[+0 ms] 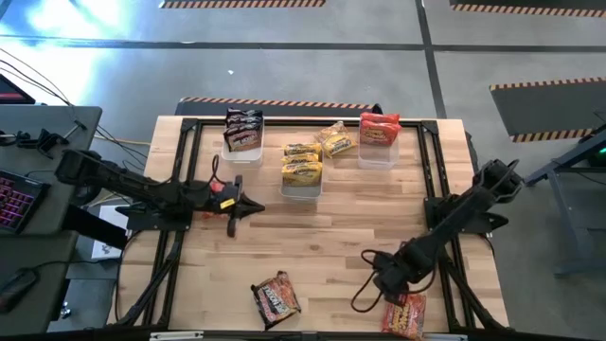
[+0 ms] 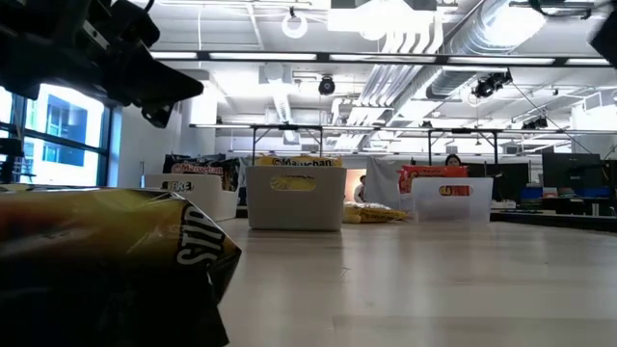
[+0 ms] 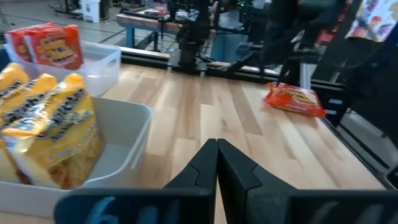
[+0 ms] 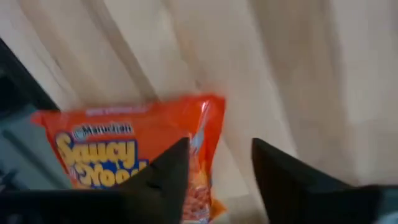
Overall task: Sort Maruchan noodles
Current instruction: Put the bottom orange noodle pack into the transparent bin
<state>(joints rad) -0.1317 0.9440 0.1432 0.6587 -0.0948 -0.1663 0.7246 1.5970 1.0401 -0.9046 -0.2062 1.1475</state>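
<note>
1. Wood table [image 1: 322, 237] held three bins at the far edge: dark, yellow, red packets sorted by colour.
2. Right gripper [image 1: 386, 277] hovered just beside the red packet [image 1: 404, 315] at the near edge, fingers apart; the packet lay partly under one finger, its long axis across the gap.
3. Left gripper [image 1: 248, 208] waited mid-table, fingers together.
4. Dark packet [image 1: 275, 298] lay loose near the front edge, roughly midway between the arms.
5. Red packet's lower edge was cut off in the right wrist view.
</note>
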